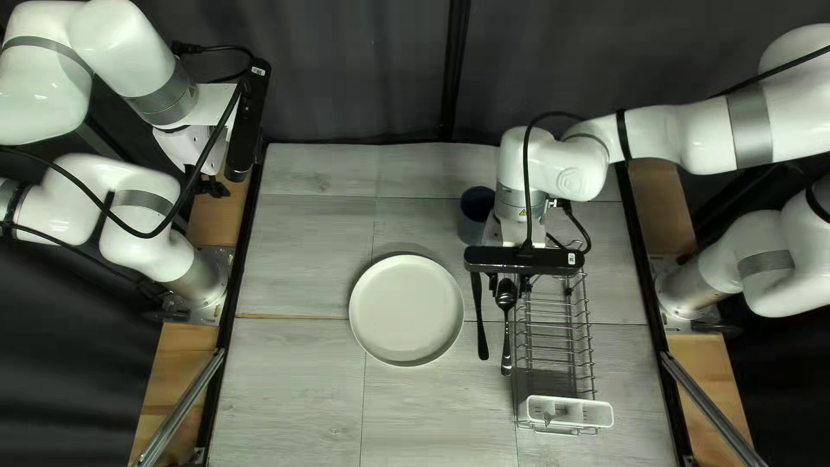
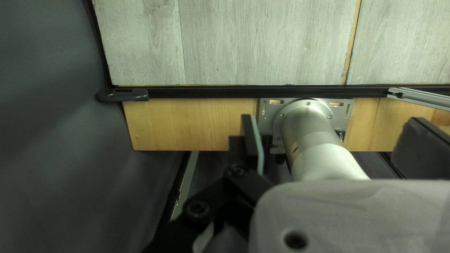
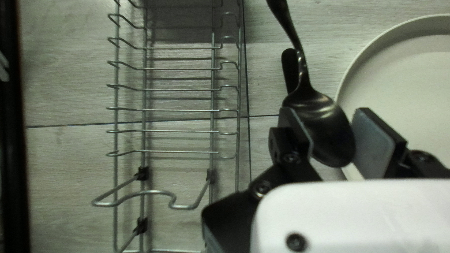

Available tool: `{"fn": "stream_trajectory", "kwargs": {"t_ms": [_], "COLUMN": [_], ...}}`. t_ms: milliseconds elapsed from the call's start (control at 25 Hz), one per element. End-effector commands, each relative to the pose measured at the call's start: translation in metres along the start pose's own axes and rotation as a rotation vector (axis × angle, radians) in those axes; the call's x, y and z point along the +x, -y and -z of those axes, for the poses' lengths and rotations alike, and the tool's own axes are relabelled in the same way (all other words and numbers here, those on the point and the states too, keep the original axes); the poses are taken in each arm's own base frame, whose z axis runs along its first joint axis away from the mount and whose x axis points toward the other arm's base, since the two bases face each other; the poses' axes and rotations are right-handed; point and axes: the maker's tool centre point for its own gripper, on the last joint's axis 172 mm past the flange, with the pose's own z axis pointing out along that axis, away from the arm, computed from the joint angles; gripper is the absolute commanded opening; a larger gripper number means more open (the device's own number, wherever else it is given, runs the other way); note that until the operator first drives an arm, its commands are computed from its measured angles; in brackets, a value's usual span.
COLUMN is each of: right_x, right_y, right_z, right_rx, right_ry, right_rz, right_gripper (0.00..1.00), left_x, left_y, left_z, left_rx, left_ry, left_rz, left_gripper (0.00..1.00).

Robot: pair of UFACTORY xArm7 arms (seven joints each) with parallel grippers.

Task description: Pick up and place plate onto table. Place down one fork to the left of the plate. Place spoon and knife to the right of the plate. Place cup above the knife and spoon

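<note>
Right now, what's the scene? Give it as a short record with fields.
round off-white plate: on the grey table
long black knife: between plate and wire dish rack
right gripper: shut on the dark metal spoon
spoon height: looks lifted
dark blue cup: beyond the knife
left gripper: open, empty
fork: not clearly identifiable

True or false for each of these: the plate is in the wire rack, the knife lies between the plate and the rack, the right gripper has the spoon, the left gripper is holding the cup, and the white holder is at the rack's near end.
Plate in wire rack: false; it lies on the table.
Knife between plate and rack: true.
Right gripper has the spoon: true.
Left gripper holding the cup: false; it is open and empty.
White holder at the rack's near end: true.
</note>
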Motion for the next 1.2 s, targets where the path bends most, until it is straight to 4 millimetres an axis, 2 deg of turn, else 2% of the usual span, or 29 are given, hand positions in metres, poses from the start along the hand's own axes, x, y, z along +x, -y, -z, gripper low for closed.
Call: {"fn": "stream_trajectory", "kwargs": {"t_ms": [40,360,720,960,1200], "right_x": [-0.015,-0.037,-0.056,-0.071,-0.082], "right_y": [0.001,0.009,0.010,0.019,0.016], "right_z": [-0.012,-0.033,-0.040,-0.049,-0.052], "right_rx": [-0.021,-0.015,-0.020,-0.022,-0.018], "right_ry": [-0.034,-0.085,-0.120,-0.117,-0.110], "right_rz": [0.012,0.030,0.030,0.032,0.028], "right_gripper": [0.00,0.00,0.00,0.00,0.00], "left_x": [0.000,0.000,0.000,0.000,0.000], "left_y": [0.000,0.000,0.000,0.000,0.000], "left_z": [0.000,0.000,0.000,0.000,0.000], "left_rx": [0.000,0.000,0.000,0.000,0.000], "left_ry": [0.000,0.000,0.000,0.000,0.000], "left_rz": [0.000,0.000,0.000,0.000,0.000], "left_gripper": [1.00,1.00,1.00,1.00,1.00]}}
